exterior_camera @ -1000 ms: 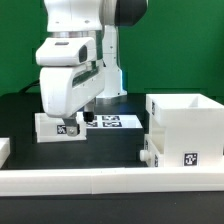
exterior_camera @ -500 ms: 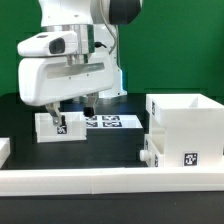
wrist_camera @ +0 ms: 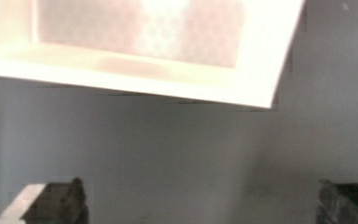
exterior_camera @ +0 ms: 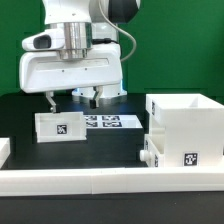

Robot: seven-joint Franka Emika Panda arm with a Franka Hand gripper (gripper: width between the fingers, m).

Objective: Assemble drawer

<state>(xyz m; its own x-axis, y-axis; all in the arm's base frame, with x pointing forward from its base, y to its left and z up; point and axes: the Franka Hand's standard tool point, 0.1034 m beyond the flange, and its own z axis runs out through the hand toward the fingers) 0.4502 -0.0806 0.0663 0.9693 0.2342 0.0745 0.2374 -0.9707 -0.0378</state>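
Note:
A small white drawer tray (exterior_camera: 60, 126) with a tag on its face lies on the black table at the exterior view's left. It also shows in the wrist view (wrist_camera: 140, 45) as a white open frame. My gripper (exterior_camera: 73, 99) hangs just above and behind it, jaws wide apart and empty. In the wrist view the gripper (wrist_camera: 202, 205) shows only bare table between its two dark fingertips (wrist_camera: 51, 202). The large white casing (exterior_camera: 186, 128) stands at the right with a tag on its front. A knobbed white part (exterior_camera: 149, 155) sits at its lower left side.
The marker board (exterior_camera: 112, 122) lies flat just right of the small tray. A long low white rail (exterior_camera: 100, 180) runs along the front edge, with a white end piece (exterior_camera: 5, 148) at the far left. The arm's base stands behind, before a green backdrop.
My gripper has moved back from the small tray and turned about its wrist, so its jaws now spread across the exterior view. The tray stays where it was.

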